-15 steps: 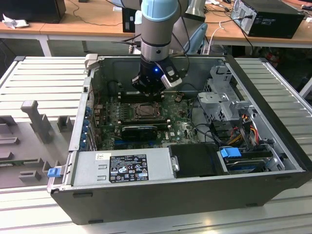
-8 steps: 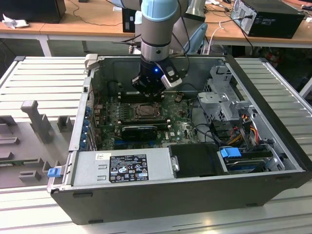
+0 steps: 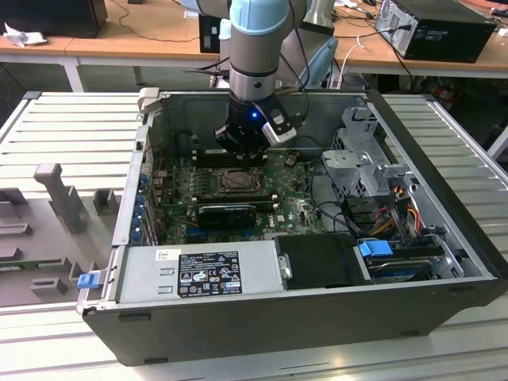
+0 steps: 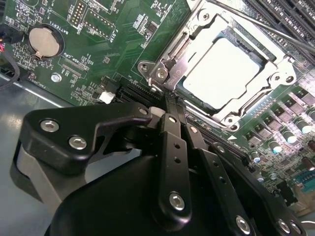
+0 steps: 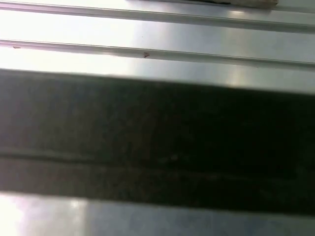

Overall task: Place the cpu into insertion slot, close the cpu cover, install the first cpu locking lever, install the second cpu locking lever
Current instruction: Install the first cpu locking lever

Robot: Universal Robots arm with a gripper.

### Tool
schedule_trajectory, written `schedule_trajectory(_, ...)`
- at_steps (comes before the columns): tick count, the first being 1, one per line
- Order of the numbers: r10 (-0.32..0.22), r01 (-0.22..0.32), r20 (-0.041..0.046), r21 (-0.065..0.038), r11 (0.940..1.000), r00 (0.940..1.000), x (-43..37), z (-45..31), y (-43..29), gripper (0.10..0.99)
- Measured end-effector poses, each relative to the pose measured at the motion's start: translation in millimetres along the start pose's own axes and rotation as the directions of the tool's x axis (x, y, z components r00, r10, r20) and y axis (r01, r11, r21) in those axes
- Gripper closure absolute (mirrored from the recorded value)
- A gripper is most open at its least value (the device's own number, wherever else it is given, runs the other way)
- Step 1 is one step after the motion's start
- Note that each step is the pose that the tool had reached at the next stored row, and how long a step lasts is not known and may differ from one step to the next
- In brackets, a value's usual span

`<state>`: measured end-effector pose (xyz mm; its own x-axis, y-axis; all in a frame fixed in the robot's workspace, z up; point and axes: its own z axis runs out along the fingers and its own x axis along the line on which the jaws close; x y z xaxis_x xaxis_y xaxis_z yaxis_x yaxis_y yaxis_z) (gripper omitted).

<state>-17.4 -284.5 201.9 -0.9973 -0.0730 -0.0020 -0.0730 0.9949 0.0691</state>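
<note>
The cpu [image 4: 224, 69] lies flat in the insertion slot [image 4: 147, 68], its pale top showing through the window of the cpu cover [image 4: 194, 39]. The cover is folded down over it. A thin locking lever [image 4: 275, 30] runs along the socket's far side. My gripper [image 4: 173, 105] is shut, its black fingers [image 4: 170, 132] pressed together with the tips right at the socket's near corner, by the cover's metal tab [image 4: 170, 73]. In the exterior view the gripper [image 3: 240, 155] hangs just above the insertion slot [image 3: 236, 181], inside the open computer case.
A round coin cell [image 4: 44, 42] sits on the green motherboard [image 4: 123, 44]. The case holds a power supply [image 3: 198, 274], a black card [image 3: 226, 213], drive cage [image 3: 365, 159] and cables [image 3: 397, 206]. Ribbed metal table [image 5: 157, 29] surrounds the case.
</note>
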Motion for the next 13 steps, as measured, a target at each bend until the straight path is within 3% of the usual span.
schedule_trajectory(6, 0.0, 0.0, 0.0002, -0.002, 1.0, 1.0, -0.4, 0.1, -0.1, 0.98)
schedule_trajectory(8, 0.0, 0.0, 0.0002, -0.002, 1.0, 1.0, -0.4, -3.0, 0.2, 0.98)
schedule_trajectory(10, 0.0, 0.0, 0.0, -0.001, 1.0, 1.0, -0.4, -10.9, 0.7, 0.98)
schedule_trajectory(13, 0.0, 0.0, 0.0001, -0.002, 1.0, 1.0, -0.4, -12.0, 0.5, 0.98)
